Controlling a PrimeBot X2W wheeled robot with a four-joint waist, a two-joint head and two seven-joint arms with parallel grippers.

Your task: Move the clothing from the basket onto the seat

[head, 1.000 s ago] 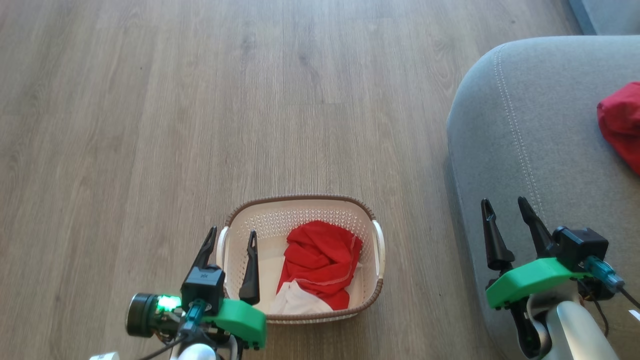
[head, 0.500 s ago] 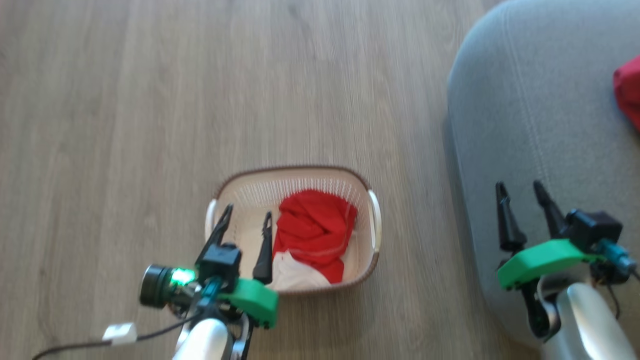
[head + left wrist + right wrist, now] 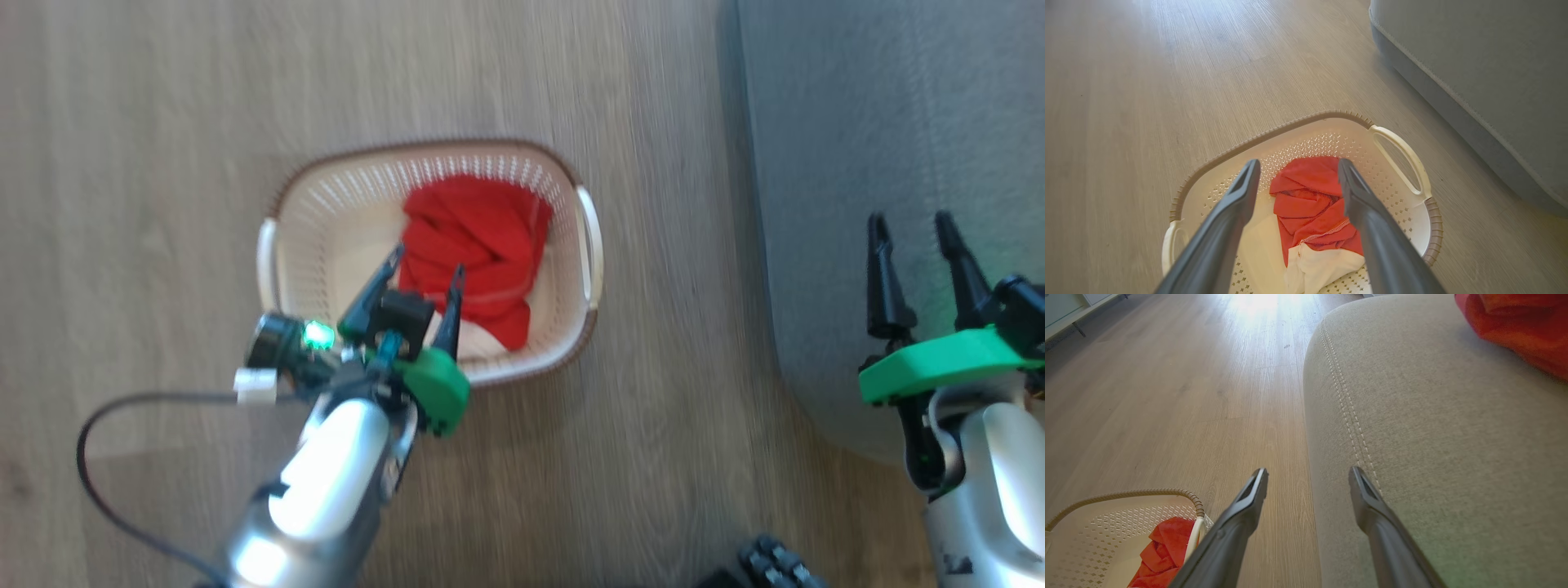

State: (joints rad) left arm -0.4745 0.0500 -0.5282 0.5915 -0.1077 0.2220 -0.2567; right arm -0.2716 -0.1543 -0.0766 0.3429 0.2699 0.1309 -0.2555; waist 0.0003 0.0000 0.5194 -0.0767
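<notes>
Floor [image 3: 163,122] wood, left of head view. Seat [image 3: 857,122] upper right. Basket [image 3: 326,204] centre on floor, red clothing [image 3: 473,229] in its right half; another red garment [image 3: 1519,326] on seat, top right of right wrist view. Left gripper [image 3: 430,258] above basket, jaws apart, empty. Right gripper [image 3: 909,216] lower right over seat, jaws apart, empty.

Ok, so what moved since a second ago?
The left gripper swung right from the left edge of the basket to hang above the clothing, wide open, gripping nothing. The right gripper stayed open over the seat, and the clothing stayed in the basket.
</notes>
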